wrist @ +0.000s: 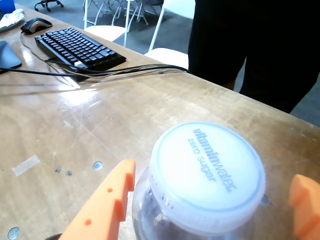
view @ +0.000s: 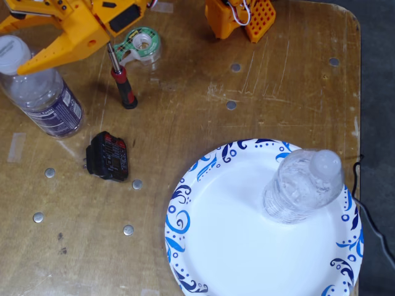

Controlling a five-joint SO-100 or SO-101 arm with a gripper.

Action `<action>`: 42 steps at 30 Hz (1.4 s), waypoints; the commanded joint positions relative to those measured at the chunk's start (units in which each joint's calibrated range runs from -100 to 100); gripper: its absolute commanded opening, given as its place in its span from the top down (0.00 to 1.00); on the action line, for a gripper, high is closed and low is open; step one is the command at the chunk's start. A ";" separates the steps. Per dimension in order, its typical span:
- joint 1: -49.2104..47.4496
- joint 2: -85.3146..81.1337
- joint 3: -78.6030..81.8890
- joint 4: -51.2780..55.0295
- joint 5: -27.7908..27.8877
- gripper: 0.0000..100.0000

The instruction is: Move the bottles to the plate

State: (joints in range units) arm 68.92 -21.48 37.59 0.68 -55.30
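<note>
— How many bottles are there?
— Two: a larger bottle [view: 38, 89] with a dark label at the far left of the fixed view, and a small bare one [view: 302, 184] standing on the right.
— Plates?
— One plate [view: 228, 246], near and right, with blue swirls.
— Other bits on the table?
— One roll of tape [view: 141, 44], one screwdriver [view: 121, 83], one small black box [view: 107, 156]. In the wrist view, one keyboard [wrist: 79, 48] and one mouse [wrist: 36, 24] far left.
— Grippers?
— One gripper [view: 21, 46], orange.
</note>
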 commanded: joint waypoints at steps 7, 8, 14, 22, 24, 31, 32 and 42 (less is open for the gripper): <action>-1.04 -0.45 -1.28 -0.85 -1.09 0.65; -1.04 -0.19 -1.82 -1.20 -1.09 0.65; -1.26 2.76 -5.07 -2.16 -1.19 0.64; -3.96 3.43 -13.45 13.07 -3.12 0.64; -4.49 3.60 -17.14 19.16 -3.28 0.64; -4.17 6.64 -21.55 23.08 -3.28 0.64; -4.06 6.97 -22.00 23.08 -3.28 0.64; -2.12 8.83 -26.69 23.25 -2.81 0.65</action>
State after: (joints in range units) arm 65.82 -12.42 14.84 23.74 -58.27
